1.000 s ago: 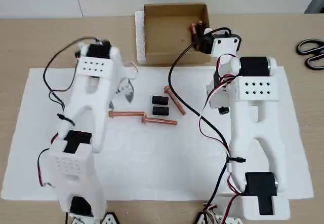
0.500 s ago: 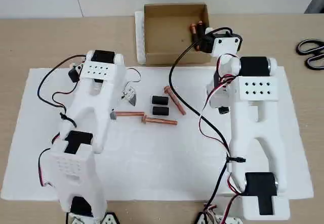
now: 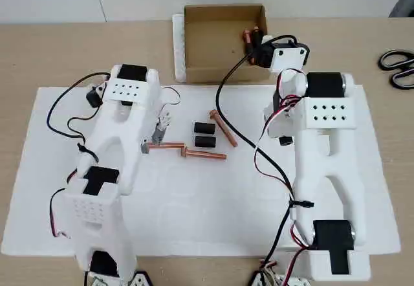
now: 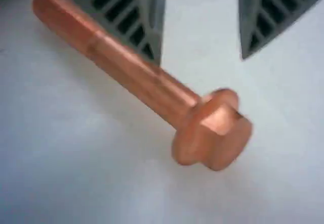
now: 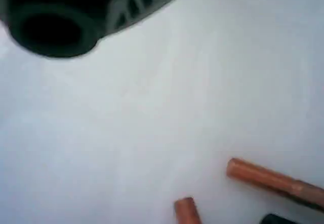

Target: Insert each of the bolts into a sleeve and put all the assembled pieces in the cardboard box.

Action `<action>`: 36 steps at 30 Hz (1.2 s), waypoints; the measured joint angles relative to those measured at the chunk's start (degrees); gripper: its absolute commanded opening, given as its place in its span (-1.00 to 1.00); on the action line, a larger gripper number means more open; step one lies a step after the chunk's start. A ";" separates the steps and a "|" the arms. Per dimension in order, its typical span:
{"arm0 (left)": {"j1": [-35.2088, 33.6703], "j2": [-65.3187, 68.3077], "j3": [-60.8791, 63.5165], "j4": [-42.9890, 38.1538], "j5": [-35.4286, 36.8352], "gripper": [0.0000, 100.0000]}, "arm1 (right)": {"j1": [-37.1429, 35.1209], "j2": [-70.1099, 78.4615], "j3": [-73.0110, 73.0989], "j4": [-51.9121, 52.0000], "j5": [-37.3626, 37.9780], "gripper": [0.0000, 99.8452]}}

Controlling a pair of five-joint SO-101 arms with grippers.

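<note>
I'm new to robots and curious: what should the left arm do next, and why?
Probably close the left gripper on the bolt: its fingers stand open right over it, and the bolt lies bare on the white mat.

Bolt (image 5: 268, 178) cut by edge, boxed pieces (image 3: 251, 37) half-hidden

White arms (image 3: 119, 137), black motors (image 3: 323, 82), dangling cables (image 3: 223, 85).

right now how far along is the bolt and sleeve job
Done: at least two bolts lie in the cardboard box. In hand: the left arm's jaws stand open over one bolt on the mat. Left: all three loose bolts and the two black sleeves beside them need joining and boxing.
</note>
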 measured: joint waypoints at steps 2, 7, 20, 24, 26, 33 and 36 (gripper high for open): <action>0.09 1.32 0.00 0.09 0.00 -0.81 | 0.00 0.00 0.00 0.00 0.00 -0.97; 0.09 3.25 0.00 0.09 0.18 -0.81 | 0.00 0.00 0.00 0.00 0.00 -0.97; 0.09 3.25 0.00 0.09 -0.18 -0.81 | 0.00 0.00 0.00 0.00 0.00 -0.97; 0.09 3.16 0.00 0.09 -2.37 -0.81 | 0.00 0.00 0.00 0.00 0.00 -0.97; 0.18 1.41 0.00 0.09 -3.78 -0.81 | 0.00 0.00 0.00 0.00 0.00 -0.97; 3.08 -8.44 2.20 0.09 -5.89 -0.73 | 0.00 0.00 0.00 0.00 0.00 -0.97; 3.16 -8.70 2.73 0.09 -5.89 -0.63 | 0.00 0.00 0.00 0.00 0.00 -0.97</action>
